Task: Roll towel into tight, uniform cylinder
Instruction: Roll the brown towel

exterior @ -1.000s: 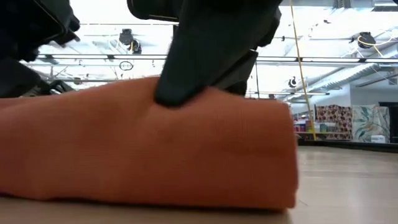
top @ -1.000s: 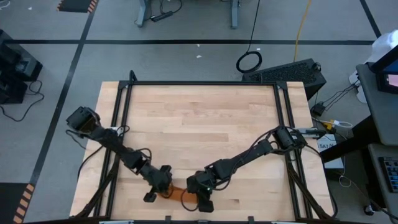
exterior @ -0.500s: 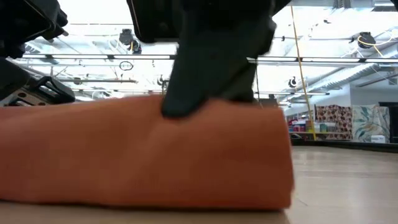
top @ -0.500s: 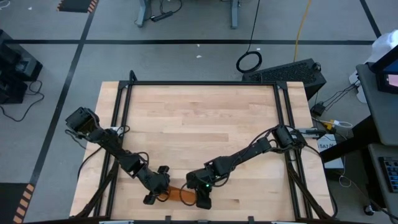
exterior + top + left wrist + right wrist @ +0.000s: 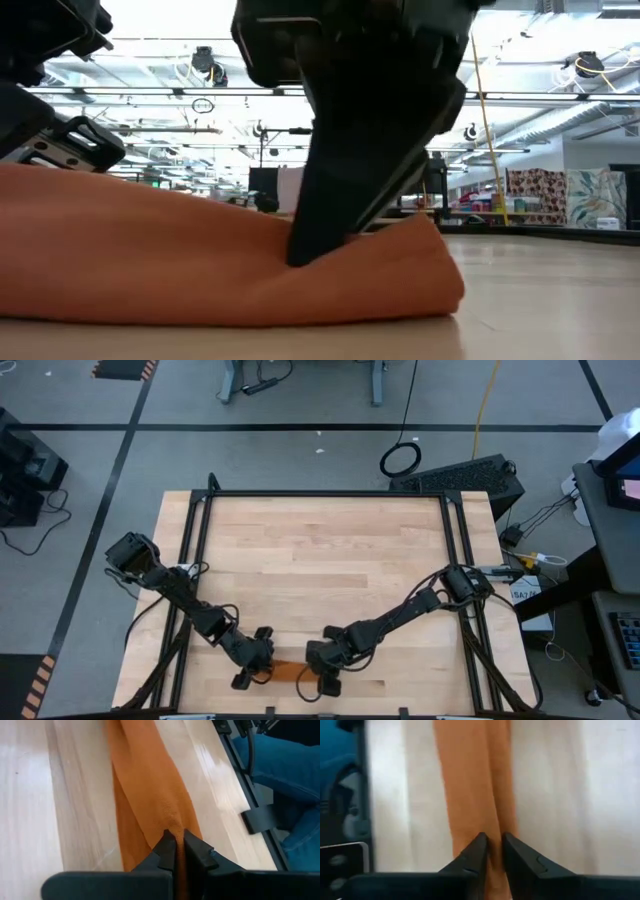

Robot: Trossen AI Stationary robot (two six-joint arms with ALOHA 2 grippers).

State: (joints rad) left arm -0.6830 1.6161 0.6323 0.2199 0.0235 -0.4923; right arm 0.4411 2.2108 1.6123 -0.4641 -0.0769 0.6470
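the towel [image 5: 287,673] lies as a narrow rust-orange roll near the front edge of the table [image 5: 320,560], stretched between the two tools. the left tool [image 5: 252,670] sits at one end of it, its fingers [image 5: 167,851] closed tight on a raised ridge of the cloth; in the left wrist view the fabric runs straight away from the fingertips as a long folded strip. the right tool [image 5: 322,678] sits at the other end, its fingers [image 5: 476,851] pressed down onto the fabric with only a thin gap between them and cloth showing in that gap, and they are opening on the towel.

compared with a second ago, the right tool has shifted a little along the front edge, and its fingers have begun to ease apart from fully closed. in the low view the towel [image 5: 200,260] has changed shape: earlier it stood as a thick, even, rounded bundle, and now it is flatter and sags where the right tool [image 5: 320,245] digs in, with a small bump of cloth just beyond the fingertip and the higher part rising toward the left tool [image 5: 70,150]. the left tool has hardly moved and keeps the same closed grip. a person's blue-clad leg [image 5: 280,765] shows past the table edge in the left wrist view.
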